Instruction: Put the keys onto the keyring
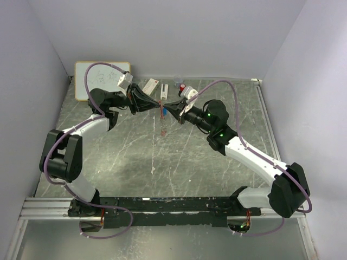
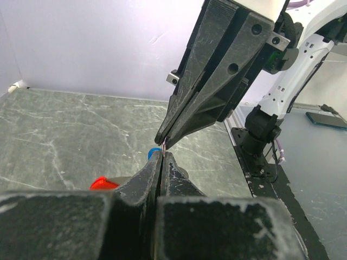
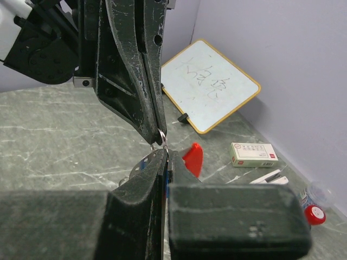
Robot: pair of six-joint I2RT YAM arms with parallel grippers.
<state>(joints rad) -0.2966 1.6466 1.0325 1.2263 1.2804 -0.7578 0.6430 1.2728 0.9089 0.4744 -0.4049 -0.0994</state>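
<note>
Catches two tools pinching one thin metal keyring (image 3: 162, 137) tip to tip above the grey marbled worktop (image 1: 217, 162).
Shows left tool (image 2: 161, 158) and right tool (image 3: 164, 158) both clenched on the bare wire, with the red strap (image 1: 162, 112) dangling beneath and a small blue-headed key (image 2: 150, 154) just behind the left tips; cannot tell whether threaded. Looks precarious: so slight a hold on so thin a ring, likely to spring free and drop under any twist or uneven pull.

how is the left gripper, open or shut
Shut: the left gripper shows no gap between its fingers, which pinch the keyring at their tips.
</note>
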